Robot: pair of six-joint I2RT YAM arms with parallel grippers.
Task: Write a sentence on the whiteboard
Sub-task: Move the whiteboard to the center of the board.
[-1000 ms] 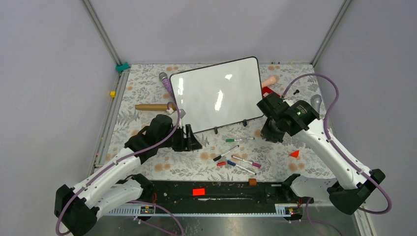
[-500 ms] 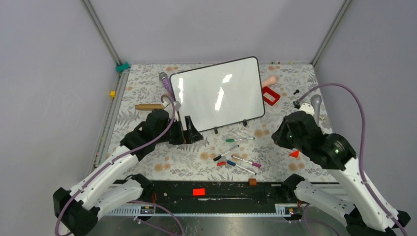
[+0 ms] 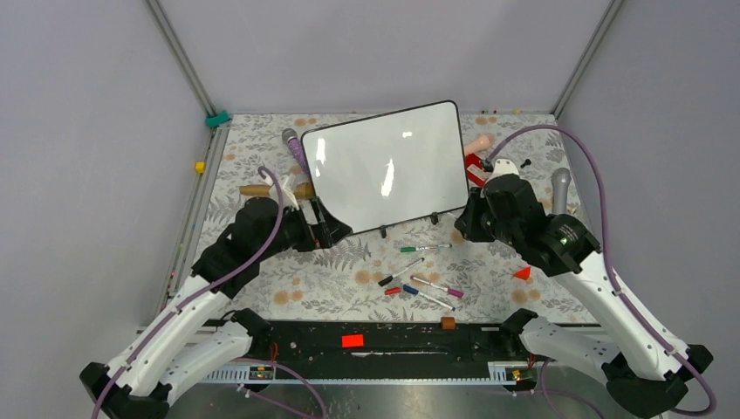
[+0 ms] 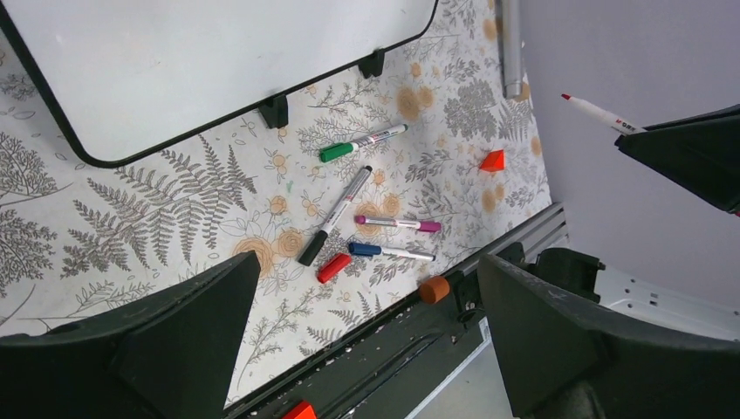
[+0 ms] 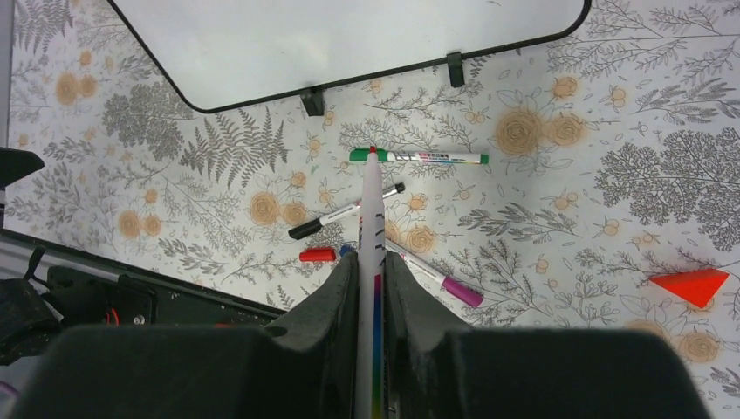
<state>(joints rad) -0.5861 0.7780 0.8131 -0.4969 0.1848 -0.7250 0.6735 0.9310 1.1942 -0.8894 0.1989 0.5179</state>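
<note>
Right now we are between pick-up and writing. Our right gripper [image 5: 371,262] is pinched on a marker [image 5: 373,201], which runs straight out between the fingers with its red tip leading. The whiteboard [image 5: 349,44] lies ahead of that gripper, beyond the marker's tip, with its near rim and two small black feet turned toward us. Its white face is blank in every view, so the sentence is not yet begun. The tip hangs in the air short of the board, above a green pen [image 5: 419,157] on the flowered table [image 5: 611,175], and touches nothing that we can see. Our left gripper [image 4: 366,262] is spread wide and holds nothing; the board's near corner sits just ahead of it. More loose pens and a red cap [image 5: 317,255] lie on the table below the right gripper.

We judge that the next move is a carry, not a stroke. The right gripper has to go forward and to its left until the tip is over the far left part of the board, leaving room for two lines. Then it must come down lightly, so the tip meets the glossy face without skidding. The board rests on small feet and may slide under pressure. The left gripper is well placed to steady the rim before the first letter.
</note>
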